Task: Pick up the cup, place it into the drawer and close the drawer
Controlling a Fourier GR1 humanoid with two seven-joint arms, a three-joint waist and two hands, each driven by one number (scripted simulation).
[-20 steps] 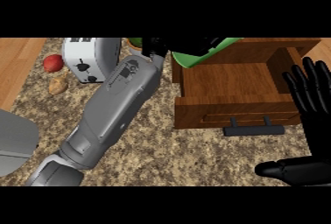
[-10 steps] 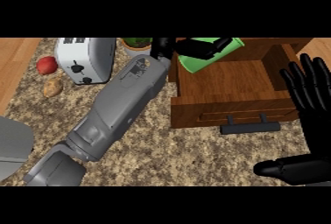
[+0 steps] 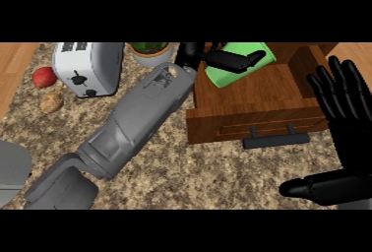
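Holding the green cup over the open drawer, the left hand is curling its fingers round it (not released). Right hand is resting open. Releasing and closing are remaining.

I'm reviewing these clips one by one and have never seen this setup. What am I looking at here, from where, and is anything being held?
This is the view from a humanoid robot's head, looking steeply down at a speckled kitchen counter. The grey forearm crossing the picture ends in the black left hand, whose fingers curl round a green cup, held over an open wooden drawer with a dark handle. The right hand rests open at the right edge, fingers up. Also on the counter: a white toaster, a potted plant, a red fruit and a brownish item that I cannot identify.
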